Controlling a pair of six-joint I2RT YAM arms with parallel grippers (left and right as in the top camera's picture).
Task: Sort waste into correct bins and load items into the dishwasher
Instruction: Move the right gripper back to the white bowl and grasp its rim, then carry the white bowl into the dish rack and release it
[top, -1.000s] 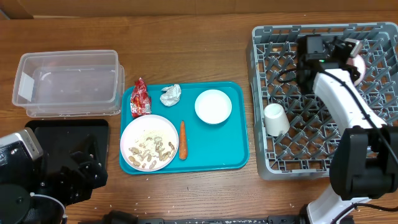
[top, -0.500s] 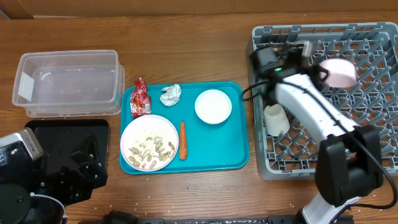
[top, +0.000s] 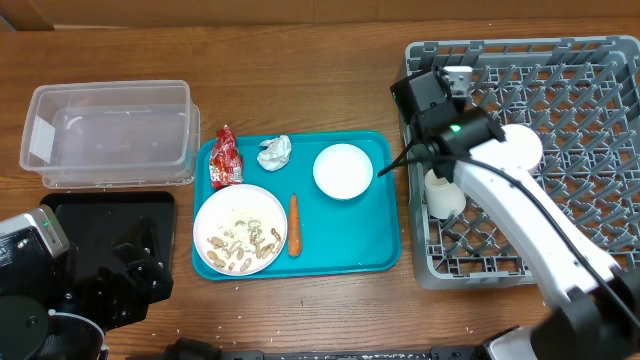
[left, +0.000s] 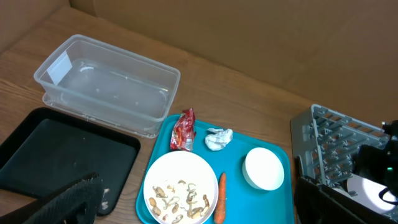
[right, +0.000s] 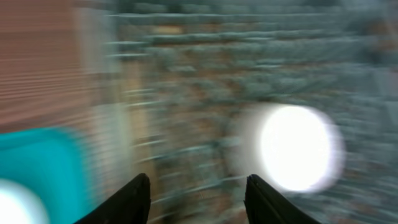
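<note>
My right gripper (right: 196, 199) has its fingers spread with nothing between them. It is over the left side of the big square grey plastic dish rack (top: 590, 90) at the desk's right edge, and my white arm slants across that side. The wrist view is smeared. My left gripper (left: 199, 208) also looks wide apart and empty, raised over the front left corner by the black shallow rectangular tray (top: 100, 215).

Mid-desk, the teal tray (top: 375, 250) carries:
- the round white plate (top: 262, 205) with beige food scraps (top: 240, 245)
- a round white bowl (top: 343, 170)
- the red crumpled wrapper (top: 226, 158)
- the white paper ball (top: 274, 152)
- the small orange carrot (top: 293, 225)

The clear rectangular plastic tub (top: 110, 135) is near the left edge. A small white cup (top: 443, 192) stands in the rack.
</note>
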